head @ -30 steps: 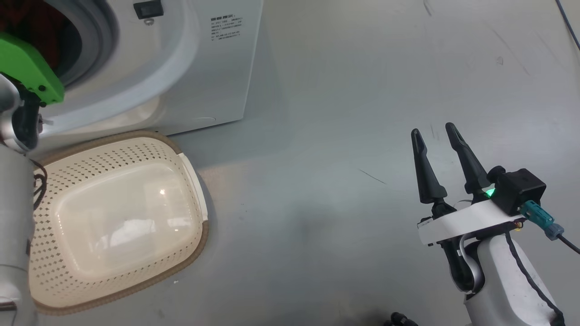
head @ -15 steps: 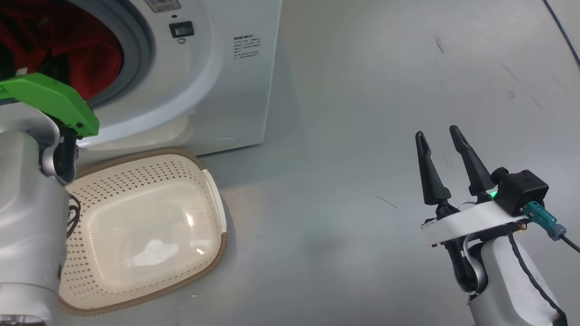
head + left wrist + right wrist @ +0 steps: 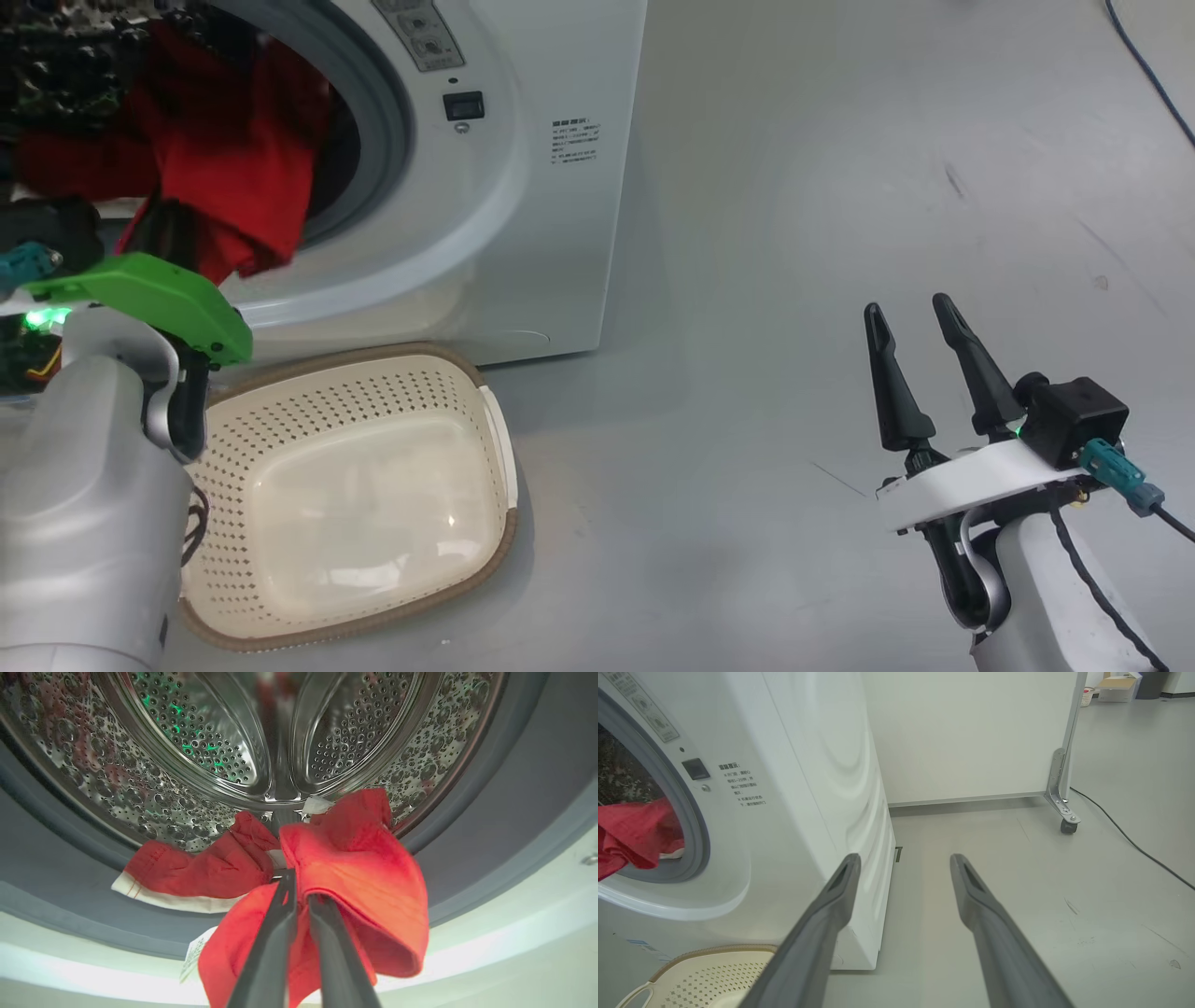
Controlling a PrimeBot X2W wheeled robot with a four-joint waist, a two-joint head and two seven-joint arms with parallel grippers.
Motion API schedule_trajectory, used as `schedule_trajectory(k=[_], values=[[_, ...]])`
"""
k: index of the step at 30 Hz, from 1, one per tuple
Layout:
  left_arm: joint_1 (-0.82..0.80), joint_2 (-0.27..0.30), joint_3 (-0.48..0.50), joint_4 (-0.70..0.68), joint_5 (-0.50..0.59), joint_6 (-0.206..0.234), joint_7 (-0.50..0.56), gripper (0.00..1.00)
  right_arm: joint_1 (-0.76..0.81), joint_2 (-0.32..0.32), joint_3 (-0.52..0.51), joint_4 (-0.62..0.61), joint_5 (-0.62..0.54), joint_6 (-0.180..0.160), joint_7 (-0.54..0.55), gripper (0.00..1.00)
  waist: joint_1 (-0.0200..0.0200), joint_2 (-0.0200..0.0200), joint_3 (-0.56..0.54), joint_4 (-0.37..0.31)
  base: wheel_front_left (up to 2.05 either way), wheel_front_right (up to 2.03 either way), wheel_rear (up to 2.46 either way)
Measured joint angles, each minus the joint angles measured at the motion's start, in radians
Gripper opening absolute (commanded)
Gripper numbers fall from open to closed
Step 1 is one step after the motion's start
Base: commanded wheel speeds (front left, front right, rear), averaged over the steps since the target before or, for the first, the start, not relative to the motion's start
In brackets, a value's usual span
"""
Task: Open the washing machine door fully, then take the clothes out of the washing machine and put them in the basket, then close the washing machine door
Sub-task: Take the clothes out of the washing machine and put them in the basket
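Since a second ago the head camera has swung: washer (image 3: 560, 233) and basket (image 3: 373, 357) sit further right in frame, and the clothes (image 3: 233, 177) now show draped out over the gasket, upper left. Your left gripper (image 3: 301, 887) is clenched on the red fabric at the drum mouth; one fold trails back toward the drum. Your right gripper (image 3: 907, 308) stands released at lower right, well apart. Basket lies directly below the hanging cloth in the head view, by the left arm. Judgement: draw clear, then lower.
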Motion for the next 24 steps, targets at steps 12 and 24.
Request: schedule_trajectory(k=[12,24], values=[[0.098,-0.011,-0.034,-0.081,-0.043,-0.001,-0.087,0.0,0.045,-0.01,0.0,0.022,0.009,0.005,0.0,1.0,0.0,0.0,-0.097,0.053,0.0,0.0,0.0],[0.176,-0.014,-0.049,-0.241,-0.053,-0.001,-0.105,0.0,0.084,-0.02,0.002,0.027,0.017,0.005,0.0,1.0,-0.0001,0.0,-0.178,0.093,0.0,0.0,0.0]])
